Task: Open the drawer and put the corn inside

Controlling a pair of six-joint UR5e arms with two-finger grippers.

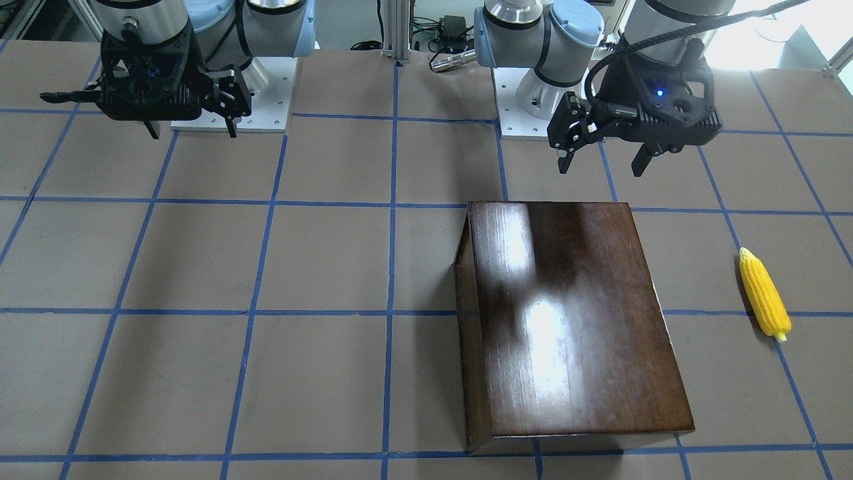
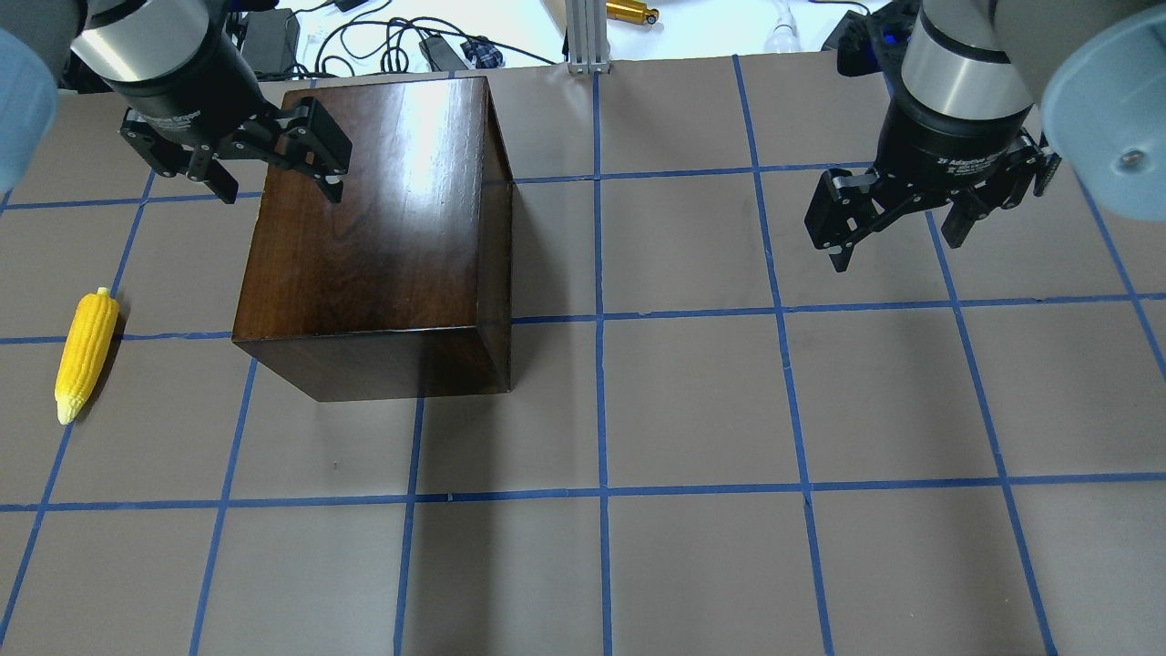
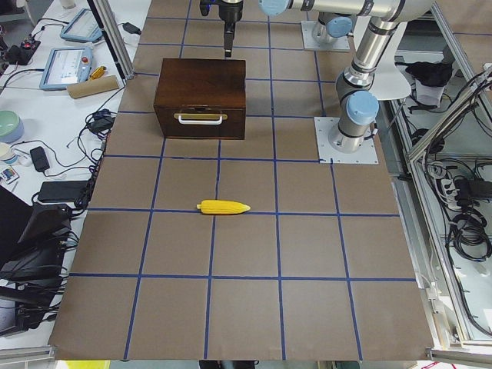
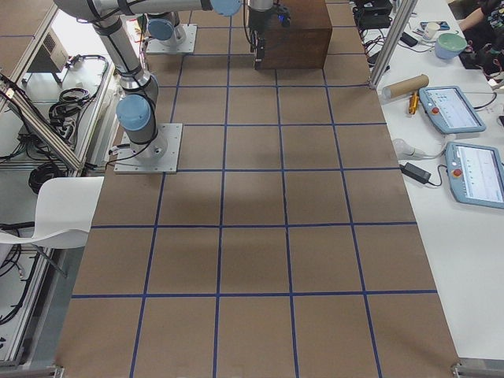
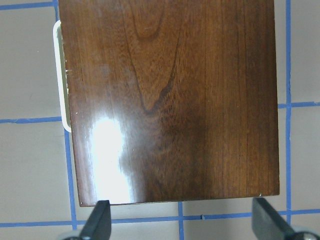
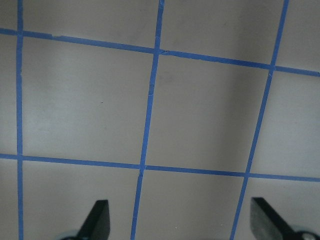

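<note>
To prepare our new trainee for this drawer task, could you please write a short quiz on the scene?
1. True or false: the drawer of the wooden box is shut.
2. The corn lies: A) on the box; B) on the table, apart from the box; C) in the drawer.
3. Which gripper hovers nearer the box?
Key: 1 true; 2 B; 3 the left gripper.

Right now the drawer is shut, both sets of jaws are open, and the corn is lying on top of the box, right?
Wrong on the corn: it lies on the table beside the box, as the overhead view shows. The drawer is shut and both jaws open.
</note>
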